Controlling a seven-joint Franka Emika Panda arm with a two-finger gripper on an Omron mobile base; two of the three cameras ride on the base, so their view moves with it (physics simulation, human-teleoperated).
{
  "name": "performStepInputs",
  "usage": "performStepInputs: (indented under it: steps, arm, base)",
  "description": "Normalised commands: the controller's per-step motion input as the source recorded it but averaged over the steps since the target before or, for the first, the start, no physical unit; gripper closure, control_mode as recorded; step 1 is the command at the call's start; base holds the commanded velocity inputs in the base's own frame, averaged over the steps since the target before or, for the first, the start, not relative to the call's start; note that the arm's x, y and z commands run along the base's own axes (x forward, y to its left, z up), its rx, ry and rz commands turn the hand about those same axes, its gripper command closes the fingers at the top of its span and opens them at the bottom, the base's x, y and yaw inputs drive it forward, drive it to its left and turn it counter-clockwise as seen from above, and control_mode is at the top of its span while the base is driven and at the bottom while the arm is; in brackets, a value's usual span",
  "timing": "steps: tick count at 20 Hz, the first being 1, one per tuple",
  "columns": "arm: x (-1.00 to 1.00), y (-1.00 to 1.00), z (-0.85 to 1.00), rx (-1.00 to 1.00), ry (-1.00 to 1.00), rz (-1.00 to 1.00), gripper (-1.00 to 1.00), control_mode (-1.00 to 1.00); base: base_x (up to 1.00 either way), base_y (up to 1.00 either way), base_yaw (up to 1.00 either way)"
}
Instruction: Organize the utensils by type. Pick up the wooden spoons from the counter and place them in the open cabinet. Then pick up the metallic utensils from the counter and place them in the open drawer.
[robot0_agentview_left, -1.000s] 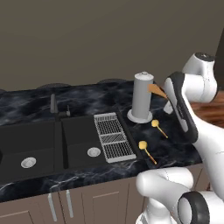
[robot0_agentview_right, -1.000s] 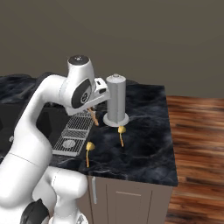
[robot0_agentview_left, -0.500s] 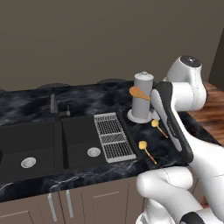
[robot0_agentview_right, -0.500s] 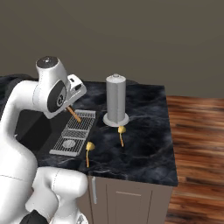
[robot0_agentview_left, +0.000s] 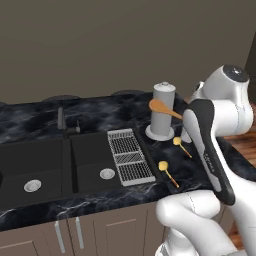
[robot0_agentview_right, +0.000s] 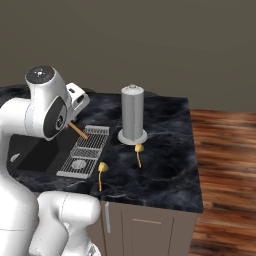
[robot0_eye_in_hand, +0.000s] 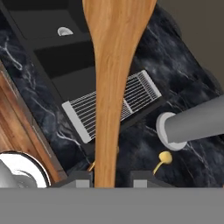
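Note:
My gripper (robot0_eye_in_hand: 107, 179) is shut on a long orange-brown wooden spoon (robot0_eye_in_hand: 111, 83), held in the air above the black veined counter (robot0_agentview_left: 100, 116). In the left base view the wooden spoon's bowl (robot0_agentview_left: 160, 106) sticks out in front of a grey canister, and its handle runs behind my arm. The right base view has its handle (robot0_agentview_right: 78, 131) slanting down from my hand over the rack. Two short golden metallic utensils with yellow round heads (robot0_agentview_left: 177, 142) (robot0_agentview_left: 164, 166) lie on the counter near the canister's base. The open cabinet and the open drawer are out of view.
A tall grey canister (robot0_agentview_left: 162, 112) stands on a round base at the back of the counter. A metal drying rack (robot0_agentview_left: 131, 156) lies left of the utensils, beside a black double sink (robot0_agentview_left: 50, 160) with a faucet (robot0_agentview_left: 61, 120). Wood floor (robot0_agentview_right: 225, 175) lies past the counter's right end.
The arm has swung leftward, carrying the wooden spoon from beside the canister to over the rack. The two golden utensils have stayed in place.

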Motion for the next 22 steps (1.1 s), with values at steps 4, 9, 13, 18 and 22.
performStepInputs:
  steps: [4, 9, 13, 18, 22]
  arm:
    - [-0.23, 0.0, 0.19, -0.01, -0.06, 0.05, 1.0, -1.0]
    - [-0.23, 0.0, 0.23, -0.01, 0.0, 0.0, 1.0, -1.0]
    - [-0.13, 0.0, 0.16, 0.0, 0.0, 0.0, 1.0, -1.0]
    - [0.0, 0.0, 0.0, 0.0, 0.02, 0.0, 1.0, -1.0]
    - [0.0, 0.0, 0.0, 0.0, 0.01, 0.0, 1.0, -1.0]
  base:
    - [0.0, 0.0, 0.0]
    - [0.0, 0.0, 0.0]
    - [0.0, 0.0, 0.0]
    - [0.0, 0.0, 0.0]
    - [0.0, 0.0, 0.0]
